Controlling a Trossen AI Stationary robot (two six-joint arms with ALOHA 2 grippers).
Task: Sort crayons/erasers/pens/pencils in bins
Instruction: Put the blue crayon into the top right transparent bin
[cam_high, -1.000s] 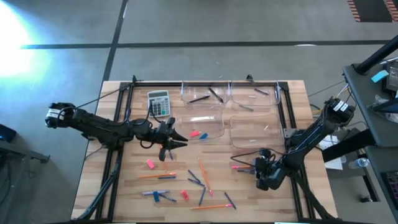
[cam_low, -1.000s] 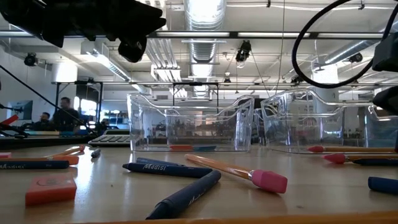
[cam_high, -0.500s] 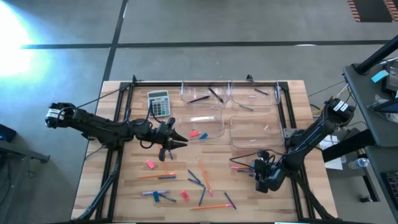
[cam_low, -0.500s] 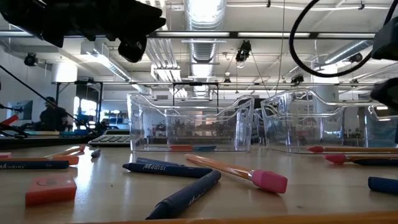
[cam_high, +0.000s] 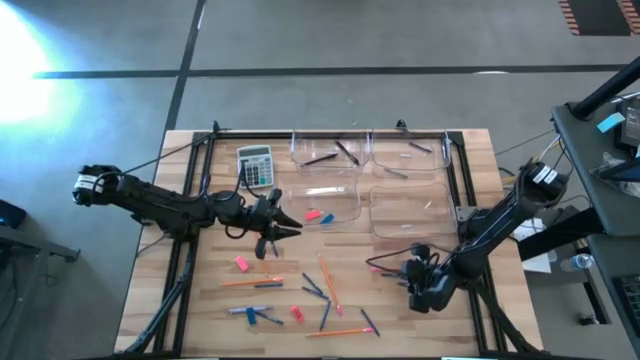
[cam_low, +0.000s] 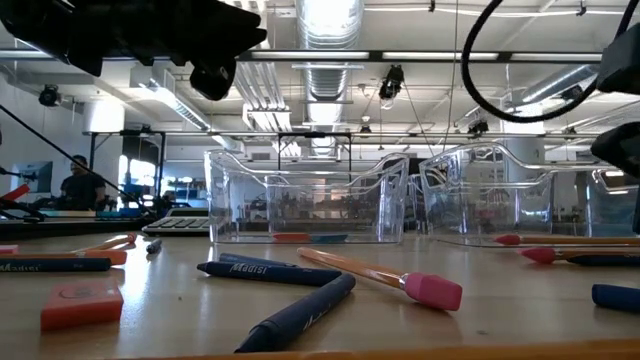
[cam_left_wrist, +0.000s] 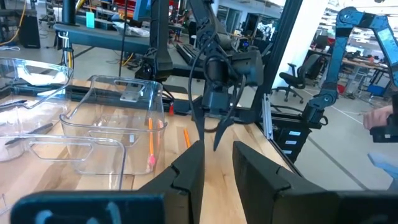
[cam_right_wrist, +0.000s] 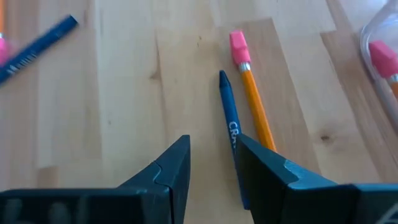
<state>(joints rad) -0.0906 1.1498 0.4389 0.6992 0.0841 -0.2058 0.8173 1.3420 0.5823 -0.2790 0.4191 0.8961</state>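
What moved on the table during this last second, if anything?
Only the right gripper moved: it slid slightly toward the table's front edge and the middle, over a blue crayon and a pencil. It took hold of nothing. The left gripper and the scattered items stayed put.

A pale wood-grain table is seen. The pencils are orange with pink ends, beside a dark blue crayon with light lettering. Pink erasers are scattered; the bins are clear, the calculator grey.
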